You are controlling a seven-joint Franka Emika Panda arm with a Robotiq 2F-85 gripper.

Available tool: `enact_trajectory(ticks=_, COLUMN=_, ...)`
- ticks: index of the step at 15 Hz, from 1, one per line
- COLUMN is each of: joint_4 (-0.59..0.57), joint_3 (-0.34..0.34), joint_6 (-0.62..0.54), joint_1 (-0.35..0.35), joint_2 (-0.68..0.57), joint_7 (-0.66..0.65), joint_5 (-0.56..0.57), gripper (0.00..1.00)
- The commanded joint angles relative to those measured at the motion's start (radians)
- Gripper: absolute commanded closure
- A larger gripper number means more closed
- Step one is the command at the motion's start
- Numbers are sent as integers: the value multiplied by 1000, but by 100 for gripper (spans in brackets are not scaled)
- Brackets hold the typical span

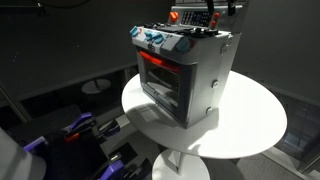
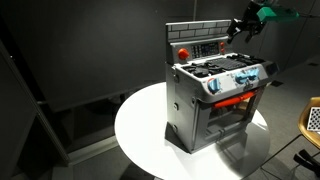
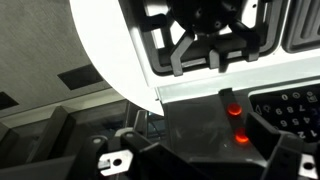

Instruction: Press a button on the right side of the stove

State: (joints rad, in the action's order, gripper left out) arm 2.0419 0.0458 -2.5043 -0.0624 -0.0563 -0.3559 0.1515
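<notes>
The stove [image 1: 185, 75] is a small silver-grey toy oven with blue-and-red knobs and a red oven-door handle. It stands on a round white table [image 1: 250, 125] and shows in both exterior views [image 2: 215, 100]. My gripper [image 2: 241, 27] hovers at the right end of its dark back control panel [image 2: 205, 47], just above the stove top; it also shows in an exterior view [image 1: 210, 17]. In the wrist view the dark fingers [image 3: 205, 142] stand apart and frame the panel, where two red-lit buttons [image 3: 231, 110] [image 3: 241, 137] glow close to the right finger. The gripper holds nothing.
The stove's black burner grate [image 3: 205, 45] lies beyond the panel. The white table edge [image 3: 110, 70] curves past on the left. Dark floor and black curtains surround the table. Purple-and-black equipment [image 1: 80, 130] sits low beside the table.
</notes>
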Motion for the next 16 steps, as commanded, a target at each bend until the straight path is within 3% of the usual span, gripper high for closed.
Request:
enact_trajectory(ticks=1, joint_4=-68, joint_3=17, joint_6=19, joint_1=12, joint_2=-49, joint_7=-52, joint_5=37, gripper=0)
enact_trajectory(ticks=16, joint_4=-142, joint_3=34, joint_6=45, joint_1=36, joint_2=-125, joint_7=-30, joint_5=9, gripper=0)
